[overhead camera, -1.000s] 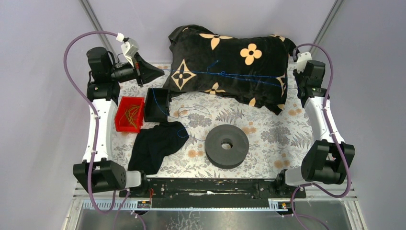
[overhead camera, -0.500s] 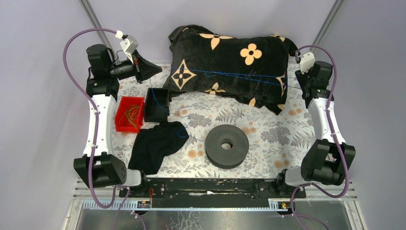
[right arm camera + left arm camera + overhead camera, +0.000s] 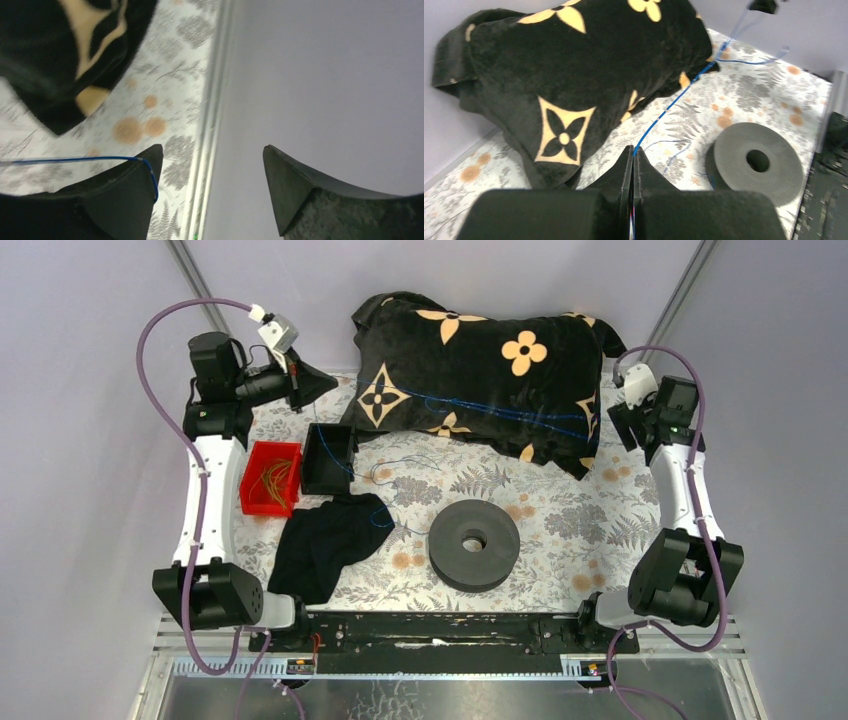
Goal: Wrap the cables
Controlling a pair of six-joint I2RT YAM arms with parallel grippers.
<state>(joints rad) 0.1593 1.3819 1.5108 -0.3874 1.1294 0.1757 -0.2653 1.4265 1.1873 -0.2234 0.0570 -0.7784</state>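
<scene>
Top external view: the blue cables point(image 3: 500, 406), hair-thin and limp, stretch across the plush black flowered blanket point(image 3: 470, 340) and trail over the floral desk point(image 3: 570, 525). Left end effector point(image 3: 632, 156) pinches one strand. Right end effector point(image 3: 210, 155) stands apart, a strand brushing one finger. Nothing appears wound on the matte disc spool point(image 3: 474, 543), so wrapping seems barely begun.

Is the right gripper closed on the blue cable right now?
No: the right gripper has its jaws wide apart, and the blue cable only runs along one finger's edge.
</scene>
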